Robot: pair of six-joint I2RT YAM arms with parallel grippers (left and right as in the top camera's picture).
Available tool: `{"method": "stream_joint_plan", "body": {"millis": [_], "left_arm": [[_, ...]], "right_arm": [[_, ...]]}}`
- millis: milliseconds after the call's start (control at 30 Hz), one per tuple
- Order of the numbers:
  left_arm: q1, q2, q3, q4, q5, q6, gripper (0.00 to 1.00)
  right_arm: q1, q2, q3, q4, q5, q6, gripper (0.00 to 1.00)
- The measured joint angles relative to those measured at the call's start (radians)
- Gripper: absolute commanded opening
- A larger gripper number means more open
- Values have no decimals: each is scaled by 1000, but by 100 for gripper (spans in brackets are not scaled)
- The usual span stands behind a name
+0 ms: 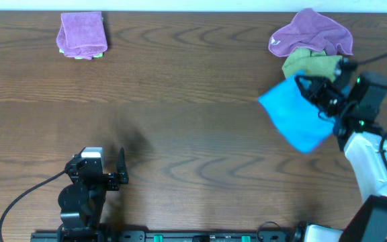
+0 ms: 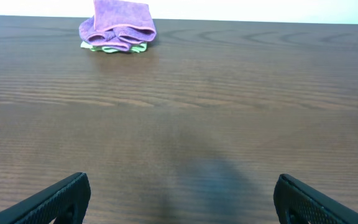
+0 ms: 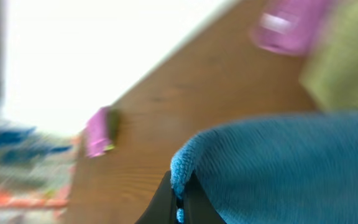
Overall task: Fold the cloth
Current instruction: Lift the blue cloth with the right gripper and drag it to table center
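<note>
The sky-blue square microfibre cloth (image 1: pixel 293 115) sits at about 3 o'clock from the middle of the dark brown wooden table (image 1: pixel 193 101), turned like a diamond. Its corners point toward 9 o'clock and 5 o'clock. The right gripper (image 1: pixel 309 86) is pinching the cloth's edge at the cloth's own 1 o'clock side. In the blurred right wrist view the dark fingers (image 3: pixel 166 208) are pressed together on a bunched fold of the blue fabric (image 3: pixel 278 168). Whether the lower corner touches the wood cannot be told.

Just beyond the held edge, toward 12 o'clock, lies a rumpled yellow-green cloth (image 1: pixel 311 65). A crumpled purple cloth (image 1: pixel 311 33) lies partly over it, near the far edge of the table.

A folded purple cloth (image 1: pixel 82 33) rests at 11 o'clock near the far edge, with a strip of pale green cloth (image 2: pixel 114 48) showing beneath it.

The left gripper (image 1: pixel 121 168) is at 7 o'clock close to the near edge, and its jaws are spread wide apart in the left wrist view (image 2: pixel 182 186).

Bare wood runs from the blue cloth toward 9 o'clock, across the middle of the table.
</note>
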Motion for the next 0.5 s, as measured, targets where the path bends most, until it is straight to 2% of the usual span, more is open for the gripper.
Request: {"method": "stream_joint_plan", "body": {"millis": [200, 500], "left_arm": [[0, 0, 0, 0, 0, 0, 95], [0, 0, 0, 0, 0, 0, 95]], "right_arm": [[157, 0, 179, 1, -102, 3, 2], [401, 0, 391, -10, -146, 4, 1]]}}
